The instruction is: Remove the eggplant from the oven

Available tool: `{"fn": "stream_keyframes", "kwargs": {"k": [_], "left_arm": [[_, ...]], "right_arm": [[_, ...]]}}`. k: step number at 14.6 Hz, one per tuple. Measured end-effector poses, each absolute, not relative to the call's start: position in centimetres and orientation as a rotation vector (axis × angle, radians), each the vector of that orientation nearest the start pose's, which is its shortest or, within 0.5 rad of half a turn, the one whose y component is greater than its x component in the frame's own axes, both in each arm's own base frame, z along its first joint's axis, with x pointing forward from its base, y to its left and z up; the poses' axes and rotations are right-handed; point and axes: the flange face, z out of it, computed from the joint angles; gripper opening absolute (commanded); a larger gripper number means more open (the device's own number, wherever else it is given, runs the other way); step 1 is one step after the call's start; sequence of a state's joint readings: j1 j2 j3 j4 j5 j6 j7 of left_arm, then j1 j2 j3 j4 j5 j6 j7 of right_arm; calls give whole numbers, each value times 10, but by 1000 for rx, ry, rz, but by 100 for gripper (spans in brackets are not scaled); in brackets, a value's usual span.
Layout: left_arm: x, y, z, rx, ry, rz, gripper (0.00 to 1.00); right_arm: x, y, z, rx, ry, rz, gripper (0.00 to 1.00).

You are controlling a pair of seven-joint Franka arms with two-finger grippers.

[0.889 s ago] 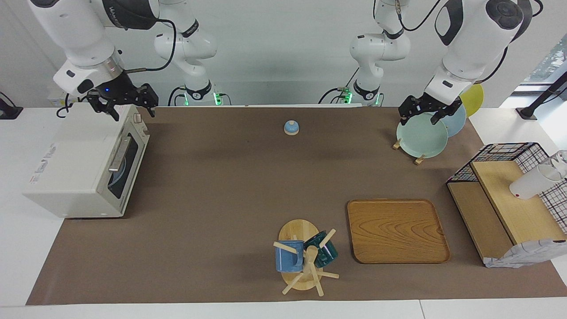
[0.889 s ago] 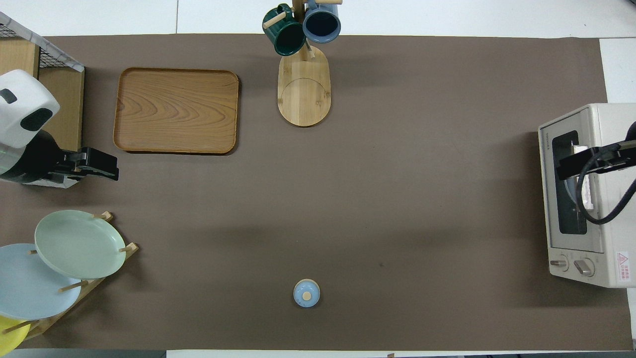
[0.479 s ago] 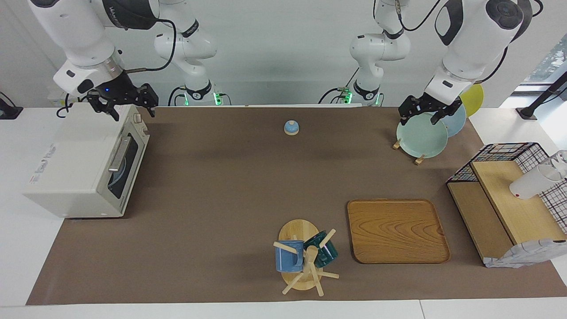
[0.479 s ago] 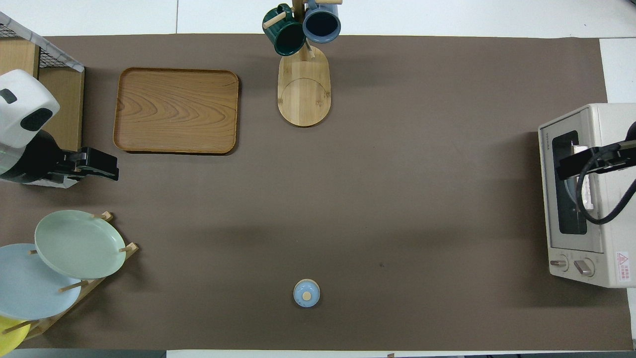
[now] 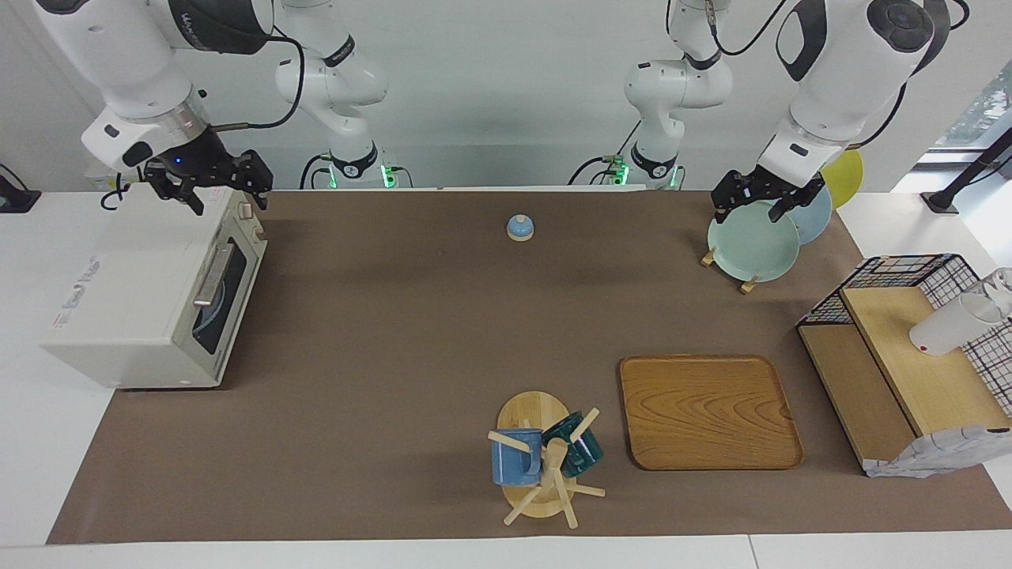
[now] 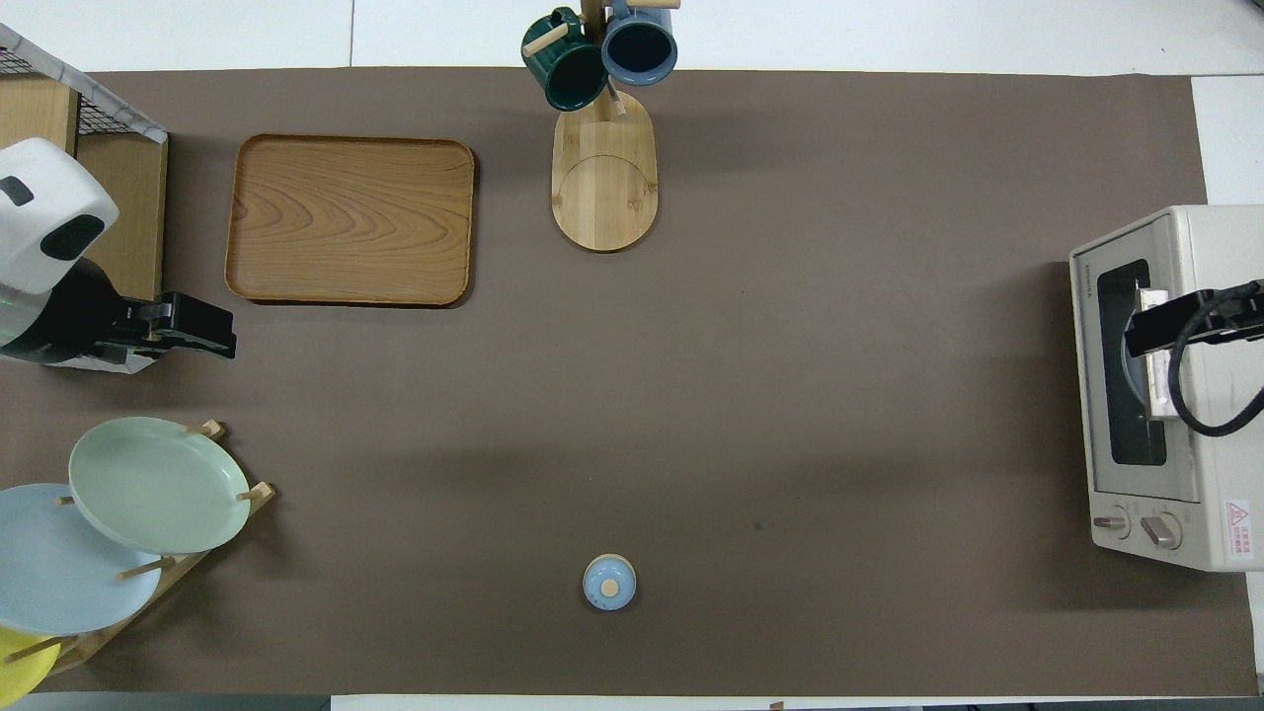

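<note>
The brown mat (image 5: 395, 332) covers most of the table. The off-white toaster oven (image 5: 134, 292) sits at the right arm's end of the table, its glass door (image 6: 1126, 365) shut with the bar handle (image 5: 209, 275) across it. The eggplant cannot be made out; through the window only a pale round shape shows inside.

At the left arm's end stands a wire-and-wood shelf (image 5: 909, 371) with a white cup (image 5: 953, 324) lying on it. The wooden tray (image 5: 708, 411) lies beside the shelf, toward the middle of the table. Nearer to the robots, a rack holds upright plates: a pale green plate (image 5: 751, 241) in front, then a light blue plate (image 6: 49, 563) and a yellow plate (image 5: 844, 174).

The mug tree (image 5: 541, 466) stands beside the tray on an oval wooden base, carrying a blue mug (image 5: 514, 458) and a dark green mug (image 5: 577, 446). A small blue bell (image 5: 519, 227) sits near the robots at mid-table.

The right gripper (image 5: 212, 183) hovers over the oven's top edge near the door, jaws spread, empty. The left gripper (image 5: 757, 196) waits between the plate rack and the shelf, jaws likewise released, holding nothing.
</note>
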State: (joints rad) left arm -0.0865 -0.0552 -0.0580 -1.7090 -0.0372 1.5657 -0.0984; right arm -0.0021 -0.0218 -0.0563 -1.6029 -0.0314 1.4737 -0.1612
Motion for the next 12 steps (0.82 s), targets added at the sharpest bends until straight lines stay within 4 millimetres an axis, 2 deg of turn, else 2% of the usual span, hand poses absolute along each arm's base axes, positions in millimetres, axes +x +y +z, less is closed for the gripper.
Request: {"fn": "stream_keyframes", "kwargs": {"k": [1,2,4,6,8,10,12], "left_arm": [[526,-81,589,-3161,70,145,100],[526,-81,589,-3161,70,145,100],[526,-81,589,-3161,70,145,100],[526,-81,589,-3161,70,145,100],[526,-81,589,-3161,70,145,100],[526,-81,589,-3161,70,145,100],[526,-81,589,-3161,70,145,100]], "right_arm": [[535,-36,611,-3148,-174,182,0],[534,-34,607,-3146,-199,180,0],[539,-27,592,-3155,-236,67,0],[539,-27,565,-3184,-259,9,0],[537,-35,542,-3271,-261,26,0],[538,-40,521,-3330,-163,54,0],[540,-43,503,-3365,-145,107,0]]}}
